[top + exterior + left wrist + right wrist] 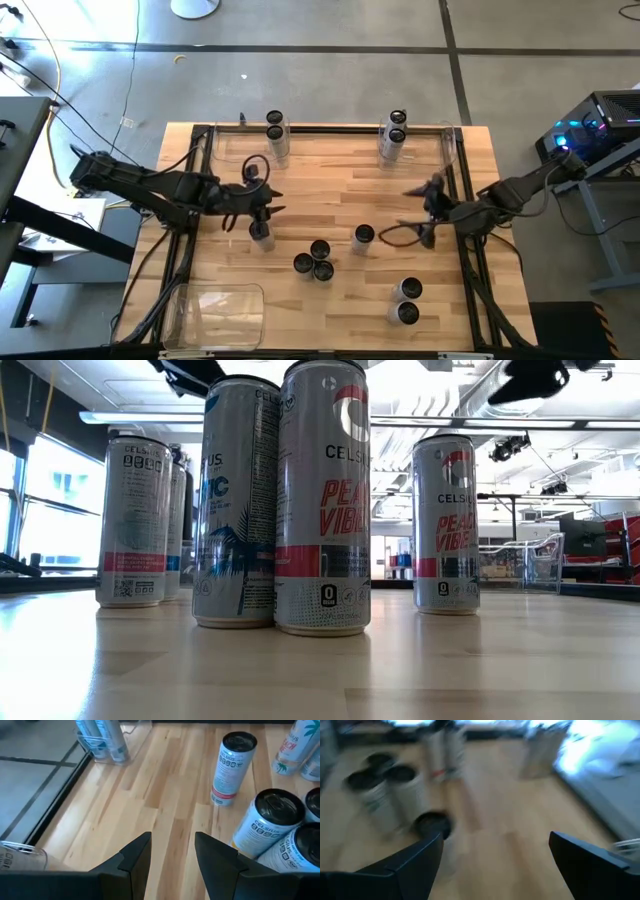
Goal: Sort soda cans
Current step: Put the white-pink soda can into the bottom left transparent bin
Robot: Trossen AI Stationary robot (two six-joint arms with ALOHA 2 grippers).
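We saw a wooden table [330, 190] with a dark frame around its edges, and three clear plastic bins: two along the far edge [232, 148], and one at the near left corner [222, 308].

The two dark arms reached in from either side. The left arm stretched across from the left, its left gripper [262, 200] hovering well above the table, just behind a single can [261, 233]. In the left wrist view its two fingers [135, 857] stood partly apart with bare wood between them, grasping nothing. The right arm came in from the right, and the right gripper [420, 210] had its fingers spread wide and empty, pointing toward the can at mid-table [363, 238].

The soda cans all stood upright, long axes vertical, dark tops facing up. A cluster of three [314, 261] stood near the middle of the table, a pair [406, 301] sat toward the near right, two cans [275, 132] stood at the far edge to the left and two more [395, 134] at the far edge to the right.

In the low view, the nearest can [322, 500] read "CELSIUS" and "PEACH VIBE" in red lettering, as did another can [446, 525] further back. The can beside it [236, 505] carried blue lettering ending in "IC" and a palm tree, which we could not read in full.
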